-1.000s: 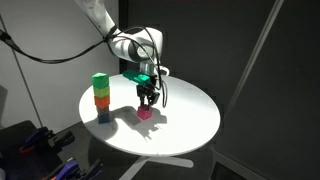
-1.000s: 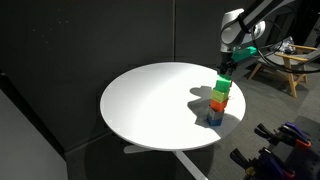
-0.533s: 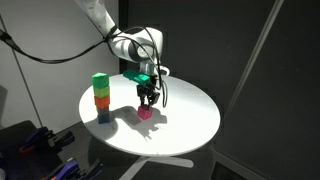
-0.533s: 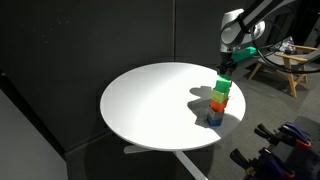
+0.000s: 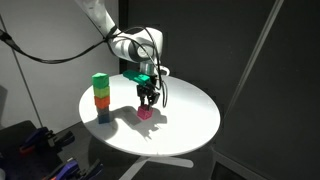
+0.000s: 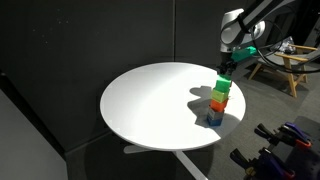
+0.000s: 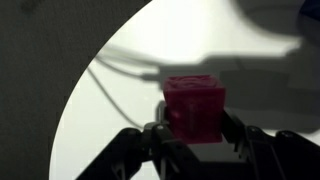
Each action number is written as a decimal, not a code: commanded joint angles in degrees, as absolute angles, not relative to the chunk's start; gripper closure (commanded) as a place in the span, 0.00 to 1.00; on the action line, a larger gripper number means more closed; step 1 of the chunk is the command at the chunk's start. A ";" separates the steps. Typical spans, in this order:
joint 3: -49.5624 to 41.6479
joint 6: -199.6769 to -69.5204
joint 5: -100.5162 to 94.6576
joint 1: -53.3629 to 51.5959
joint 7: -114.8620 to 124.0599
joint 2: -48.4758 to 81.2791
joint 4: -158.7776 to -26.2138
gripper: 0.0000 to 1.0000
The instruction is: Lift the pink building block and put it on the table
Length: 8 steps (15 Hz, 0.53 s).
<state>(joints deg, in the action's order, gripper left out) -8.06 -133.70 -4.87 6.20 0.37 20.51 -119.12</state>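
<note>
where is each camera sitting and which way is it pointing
An exterior view: above table height, looking down at the pink block and stack; arm and gripper show.
An exterior view: looks across the table to the stack; arm and gripper behind it.
Wrist view: on the wrist, facing the pink block between gripper fingers.
Both exterior views share table, stack, gripper.

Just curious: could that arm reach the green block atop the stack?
Probably yes: nothing stands above the green block, and the pincer, placed around the pink block, is nearby; it must leave that first.
</note>
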 commanded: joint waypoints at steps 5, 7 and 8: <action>-7.81 -133.53 -4.98 6.45 0.43 20.52 -118.99 0.71; -7.89 -133.83 -5.10 6.42 0.68 21.18 -118.59 0.71; -7.84 -133.80 -4.96 6.50 0.55 21.51 -118.39 0.71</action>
<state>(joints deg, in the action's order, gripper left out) -8.04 -133.70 -4.87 6.20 0.37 20.81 -119.15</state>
